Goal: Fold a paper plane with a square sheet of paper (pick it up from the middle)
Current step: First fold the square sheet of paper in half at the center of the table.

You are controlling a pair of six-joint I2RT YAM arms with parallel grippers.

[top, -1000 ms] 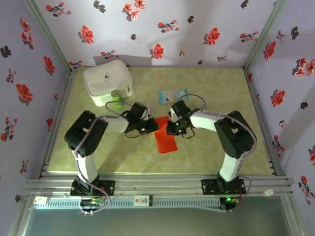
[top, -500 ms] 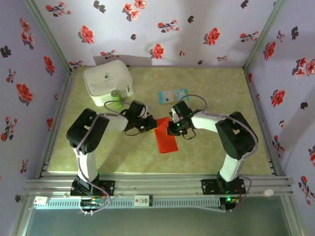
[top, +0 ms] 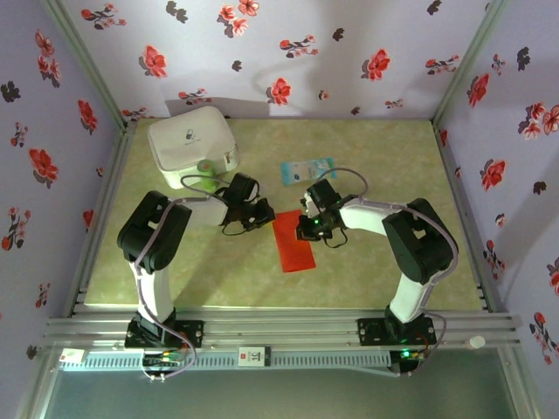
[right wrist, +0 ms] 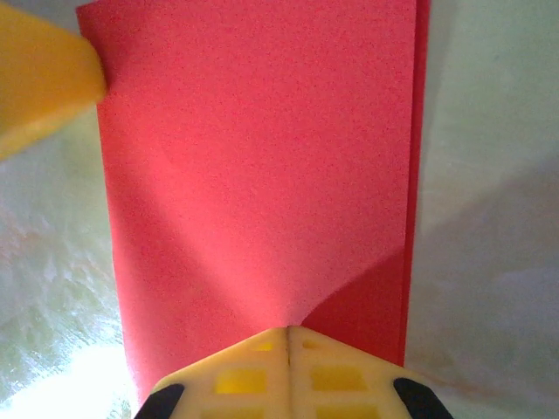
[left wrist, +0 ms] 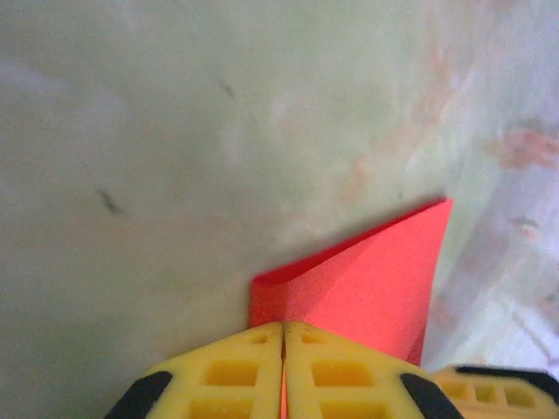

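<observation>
The square sheet of paper (top: 293, 245) is bright red and lies folded into a long strip mid-table. My left gripper (top: 266, 215) is at the strip's far left corner. In the left wrist view its yellow fingers (left wrist: 236, 367) are shut, with a sliver of red between them, and the paper (left wrist: 376, 279) rises in a lifted flap. My right gripper (top: 304, 229) is at the strip's far right edge. Its tips (right wrist: 288, 330) are shut and rest on the red surface (right wrist: 262, 175), where a crease fans out from them. A left finger (right wrist: 39, 78) shows at that view's corner.
A white boxy case (top: 192, 144) stands at the back left with a small green object (top: 207, 180) in front of it. A pale blue packet (top: 307, 168) lies just beyond the grippers. Flowered walls enclose the green mat (top: 393, 157); a metal rail (top: 279, 330) runs along the near edge.
My left gripper has drawn back a little toward the far left, staying shut at the paper's corner. The right gripper and the strip have stayed in place.
</observation>
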